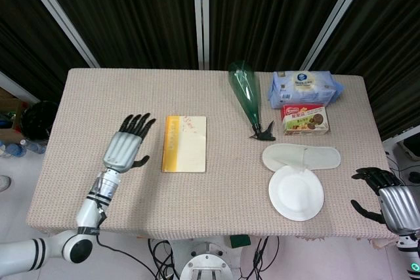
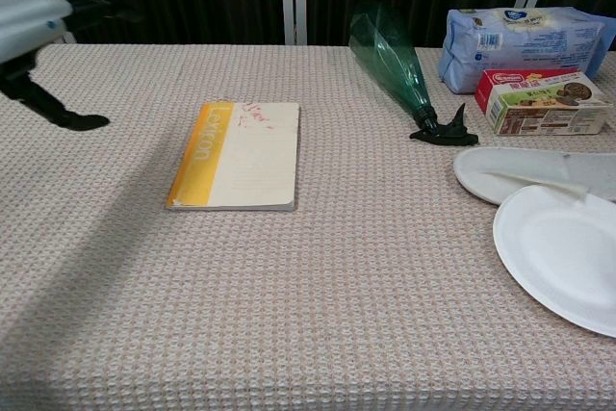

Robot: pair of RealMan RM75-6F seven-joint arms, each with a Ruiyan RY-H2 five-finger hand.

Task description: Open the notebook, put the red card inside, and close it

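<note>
The notebook point(image 1: 184, 143) lies closed and flat on the table, cream cover up with a yellow band along its left side; the chest view shows the notebook point(image 2: 237, 155) the same way. The red card is hidden from both views. My left hand point(image 1: 125, 147) hovers to the left of the notebook, apart from it, fingers spread and holding nothing; in the chest view only part of the left hand point(image 2: 34, 36) shows at the left edge. My right hand point(image 1: 387, 200) hangs off the table's right front corner, fingers loosely apart and empty.
A green plastic bottle point(image 1: 247, 96) lies on its side at the back. Right of it are a blue wipes pack point(image 1: 304, 88) and a biscuit box point(image 1: 305, 120). A white slipper point(image 1: 302, 157) and a paper plate point(image 1: 296, 192) sit at front right.
</note>
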